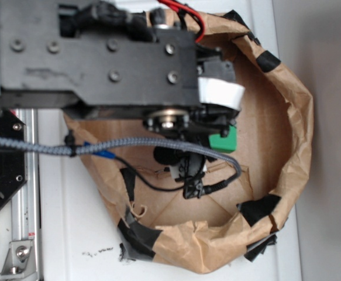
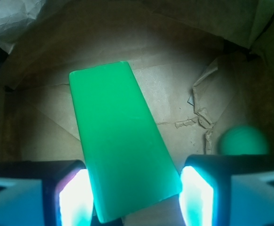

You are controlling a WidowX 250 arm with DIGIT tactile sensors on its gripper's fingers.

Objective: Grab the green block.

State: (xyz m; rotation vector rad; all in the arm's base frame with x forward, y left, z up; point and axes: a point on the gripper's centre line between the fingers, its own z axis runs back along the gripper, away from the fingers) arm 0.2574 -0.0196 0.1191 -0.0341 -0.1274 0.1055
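The green block [image 2: 120, 141] is a smooth bright-green bar that fills the middle of the wrist view, slightly tilted. Its near end sits between my two lit fingertips, and its far end points away over the brown paper floor. My gripper [image 2: 134, 190] is shut on it, with the left pad against its side and the right pad at its lower right corner. From outside, only a small part of the green block [image 1: 224, 142] shows under the black gripper [image 1: 217, 124], inside the paper nest.
A crumpled brown paper wall [image 1: 299, 123], patched with black tape, rings the workspace. A round paler green ball [image 2: 243, 140] lies just beyond my right finger. Torn paper scraps [image 2: 200, 110] stick up from the floor. A cable [image 1: 129, 145] crosses below the arm.
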